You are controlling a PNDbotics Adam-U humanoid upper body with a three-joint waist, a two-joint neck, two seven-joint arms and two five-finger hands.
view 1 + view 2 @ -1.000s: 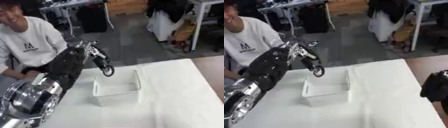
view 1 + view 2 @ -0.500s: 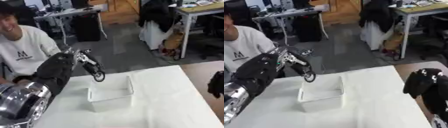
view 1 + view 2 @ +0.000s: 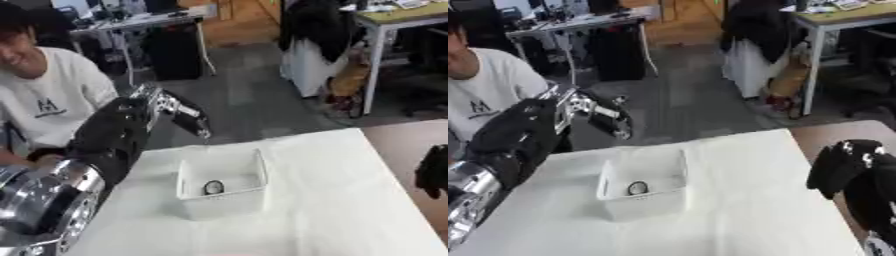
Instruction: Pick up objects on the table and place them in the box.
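The left hand is hanging above the box's far left rim, fingers open and holding nothing. A small dark round object is lying inside the box, so the placing step looks done. The right hand is waiting at the table's right edge, fingers curled in. No other object is showing; the next move is calling for a fresh target.

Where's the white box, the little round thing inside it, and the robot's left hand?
White box (image 3: 223, 205), left eye view, on its near front wall.
Little round thing (image 3: 213, 187), left eye view, on its dark middle, inside the box.
Left hand (image 3: 191, 119), left eye view, on its fingers above the box's far edge.
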